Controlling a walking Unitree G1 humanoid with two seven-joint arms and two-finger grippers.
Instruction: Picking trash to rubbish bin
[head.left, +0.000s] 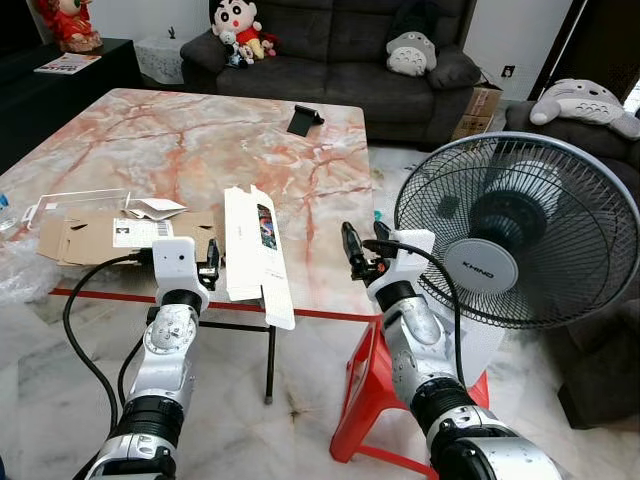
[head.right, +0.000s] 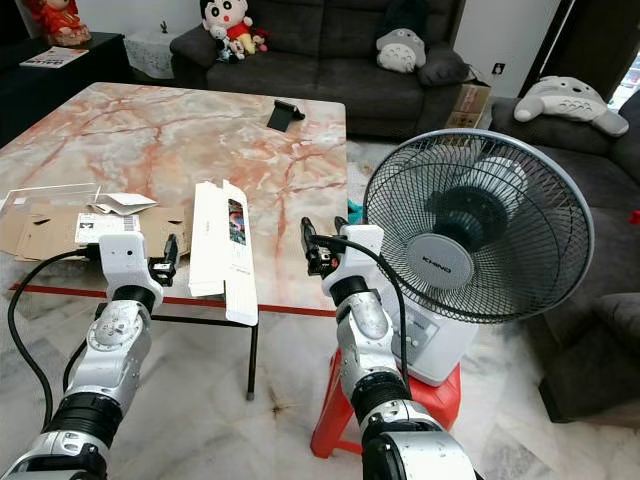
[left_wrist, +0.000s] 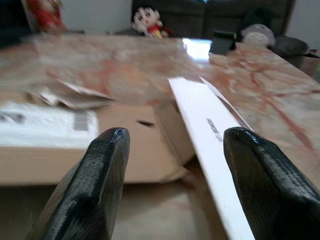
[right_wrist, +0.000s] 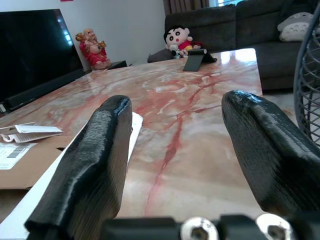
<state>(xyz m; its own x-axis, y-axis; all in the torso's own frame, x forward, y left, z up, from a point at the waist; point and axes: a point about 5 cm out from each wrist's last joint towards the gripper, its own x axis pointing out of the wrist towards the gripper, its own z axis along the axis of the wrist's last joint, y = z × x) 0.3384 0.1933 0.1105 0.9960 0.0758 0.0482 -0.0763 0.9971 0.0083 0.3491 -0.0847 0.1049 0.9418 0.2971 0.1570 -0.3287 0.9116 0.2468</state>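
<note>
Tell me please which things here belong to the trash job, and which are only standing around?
For the job:
- white flat box overhanging the table edge
- flattened cardboard with a label
- torn paper
- left gripper and right gripper, both open, at the near table edge

Just around:
- fan on a red stool
- black stand
- sofa with plush toys

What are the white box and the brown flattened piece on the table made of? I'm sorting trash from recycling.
The white box looks like thin glossy paperboard: crisp folds, open flaps, a printed picture on its face. The brown flattened piece looks like matte corrugated cardboard, with fold creases, a cut slot and a white barcode label. Both lie on the marble-look table.
</note>
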